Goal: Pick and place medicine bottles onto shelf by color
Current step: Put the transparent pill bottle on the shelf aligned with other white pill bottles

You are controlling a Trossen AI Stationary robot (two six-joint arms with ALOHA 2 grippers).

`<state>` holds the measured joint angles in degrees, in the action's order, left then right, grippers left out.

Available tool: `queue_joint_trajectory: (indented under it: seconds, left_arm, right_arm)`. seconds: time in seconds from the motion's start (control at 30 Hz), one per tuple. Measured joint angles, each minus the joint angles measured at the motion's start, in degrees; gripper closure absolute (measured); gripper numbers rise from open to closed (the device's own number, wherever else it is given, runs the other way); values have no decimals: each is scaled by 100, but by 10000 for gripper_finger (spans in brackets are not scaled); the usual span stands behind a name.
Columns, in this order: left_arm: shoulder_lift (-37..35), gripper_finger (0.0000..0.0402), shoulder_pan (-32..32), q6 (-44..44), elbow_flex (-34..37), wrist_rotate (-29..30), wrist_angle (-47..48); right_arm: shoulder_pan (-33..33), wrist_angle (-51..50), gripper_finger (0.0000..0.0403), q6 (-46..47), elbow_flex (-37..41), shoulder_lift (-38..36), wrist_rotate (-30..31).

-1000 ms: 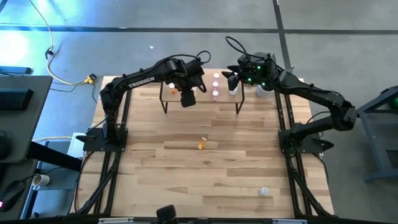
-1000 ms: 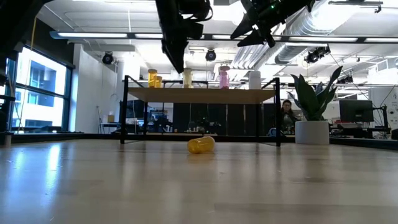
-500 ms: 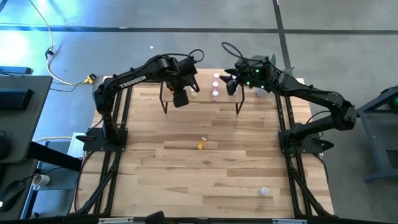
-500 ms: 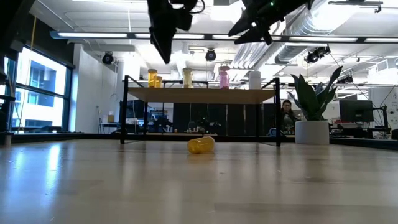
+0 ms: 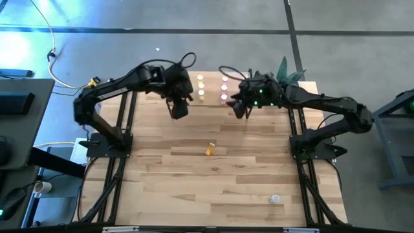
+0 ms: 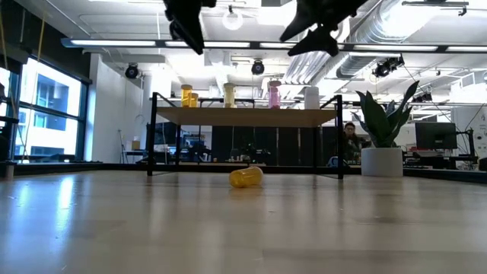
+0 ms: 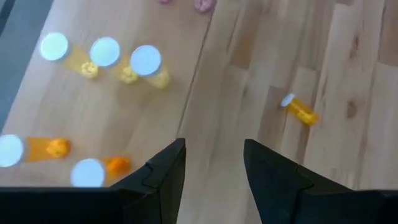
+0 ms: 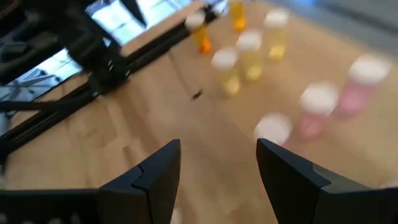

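Note:
The shelf [image 5: 210, 102] stands at the table's far middle, with orange [image 7: 37, 149], yellow [image 7: 146, 62] and pink bottles [image 8: 360, 81] upright on its board. One yellow bottle [image 5: 209, 150] lies on its side on the table in front of the shelf; it also shows in the low view [image 6: 246, 176] and the left wrist view [image 7: 298, 111]. My left gripper [image 5: 176, 111] hangs open and empty above the shelf's left front edge [image 7: 214, 162]. My right gripper [image 5: 238, 110] hangs open and empty above the shelf's right front [image 8: 217, 168].
A small clear bottle [image 5: 275, 199] lies near the table's near right corner. A white plant pot [image 6: 380, 160] with a green plant stands at the far right, beside the shelf. A person [image 6: 351, 141] sits in the room beyond the table.
My left gripper has gone from over the shelf toward the table's left and near edge, rising, and stays open. My right gripper has gone from the shelf's far right toward the near edge. The bottles have kept still.

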<state>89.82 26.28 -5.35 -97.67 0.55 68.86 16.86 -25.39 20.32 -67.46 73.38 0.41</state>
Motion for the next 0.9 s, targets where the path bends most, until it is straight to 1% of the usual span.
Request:
queue_joint_trajectory:
  seconds: [0.13, 0.33, 0.47, 0.6, 0.73, 0.9]
  left_arm:
    - [-506, 249, -142, 226, 799, -35, -622]
    - [-1147, 249, -391, 502, 1865, -303, -1550]
    - [-1521, 249, -639, 517, 2604, -318, -2413]
    - [-1777, 249, -885, 518, 3309, -340, -3335]
    - [-1926, 249, -1060, 541, 3778, -568, -3965]
    - [-1956, 249, -1288, 521, 4062, -637, -4317]
  right_arm:
    - [-444, -461, 203, 723, 0, 0, -5]
    - [-1173, -1232, 203, 1979, 0, 0, 15]
    - [-1701, -1756, 203, 2750, 0, 0, 382]
    - [-2200, -2292, 203, 3713, 26, 0, 765]
    - [-2764, -2568, 203, 4558, 197, 2, 809]
    - [-3500, -2638, 203, 5535, 592, 2, 527]
